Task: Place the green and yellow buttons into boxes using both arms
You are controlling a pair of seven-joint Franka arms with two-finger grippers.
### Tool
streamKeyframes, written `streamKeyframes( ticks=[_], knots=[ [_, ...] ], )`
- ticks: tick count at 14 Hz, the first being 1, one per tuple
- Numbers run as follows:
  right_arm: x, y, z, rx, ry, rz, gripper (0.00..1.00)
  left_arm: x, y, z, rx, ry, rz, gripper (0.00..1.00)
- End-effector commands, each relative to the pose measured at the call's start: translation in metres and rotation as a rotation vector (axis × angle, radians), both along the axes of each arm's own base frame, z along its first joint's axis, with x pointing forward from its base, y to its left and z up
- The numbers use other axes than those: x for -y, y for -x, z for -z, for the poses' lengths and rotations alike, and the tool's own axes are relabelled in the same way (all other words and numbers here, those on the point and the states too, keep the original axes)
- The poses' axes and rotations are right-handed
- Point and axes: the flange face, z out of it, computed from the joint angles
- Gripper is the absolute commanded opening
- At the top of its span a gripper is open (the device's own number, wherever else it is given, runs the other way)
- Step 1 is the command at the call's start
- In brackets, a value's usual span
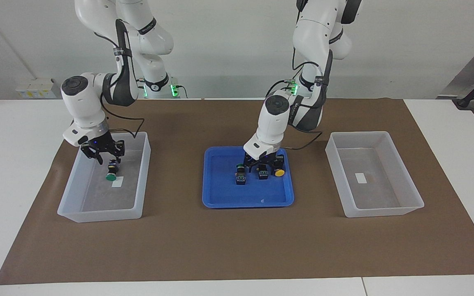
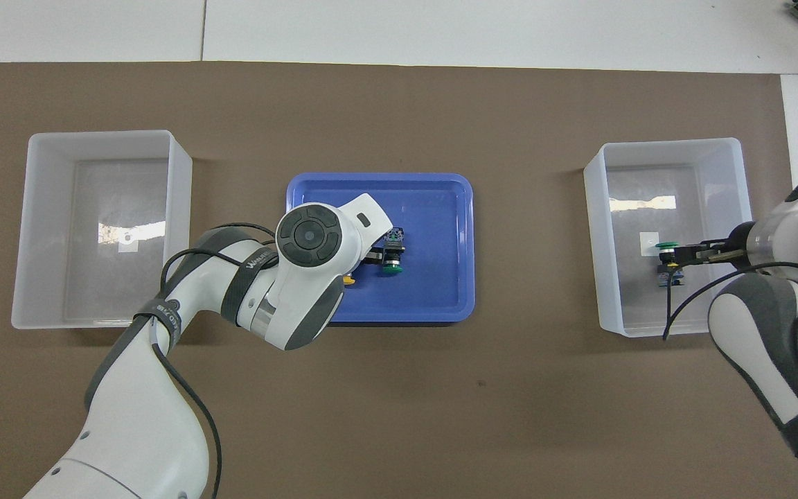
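Green button (image 1: 111, 176) lies in box (image 1: 81, 209) just below right claw (image 1: 106, 160), fingers spread; left claw (image 1: 263, 167), grip indiscernible, set over middle button (image 1: 278, 172) in blue tray (image 1: 220, 201); overhead view hides that claw beneath the wrist

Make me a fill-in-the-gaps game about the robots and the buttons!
The tray in the middle is ____.
The button lying in the box under the right gripper has a ____ cap.
The left gripper is down over the ____.
The box at the left arm's end holds ____ buttons.

Missing words: blue; green; tray; no
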Motion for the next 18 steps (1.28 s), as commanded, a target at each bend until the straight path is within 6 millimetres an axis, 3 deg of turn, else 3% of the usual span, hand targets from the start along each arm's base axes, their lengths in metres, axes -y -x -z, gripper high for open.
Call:
streamKeyframes(
  ticks=[1,4,8,10,13,14,17,18],
  knots=[
    [-0.019,-0.014,-0.031,0.007,-0.025,0.014,0.94,-0.001,0.002,0.002,0.018,-0.012,0.015,0.65],
    [-0.067,-0.020,-0.039,0.016,-0.041,0.039,0.94,-0.003,0.001,0.002,0.013,-0.015,0.012,0.41],
    [-0.139,-0.021,-0.038,0.036,-0.070,0.073,0.94,-0.007,-0.002,0.001,0.008,-0.019,0.004,0.02],
    [-0.174,-0.020,-0.029,0.041,-0.083,0.069,0.94,-0.009,-0.006,-0.004,0.005,-0.023,-0.001,0.00],
    [-0.240,-0.015,-0.003,0.041,-0.116,0.111,0.93,-0.008,-0.020,-0.035,-0.013,-0.037,-0.016,0.00],
    [-0.254,-0.016,0.004,0.056,-0.132,0.131,0.93,-0.014,-0.027,-0.051,-0.017,-0.039,-0.031,0.00],
    [-0.282,-0.015,0.017,0.079,-0.157,0.133,0.94,-0.055,-0.041,-0.119,-0.014,-0.029,-0.091,0.00],
    [-0.302,-0.011,0.026,0.083,-0.167,0.103,0.94,-0.075,-0.045,-0.136,-0.016,-0.029,-0.120,0.00]
  ],
)
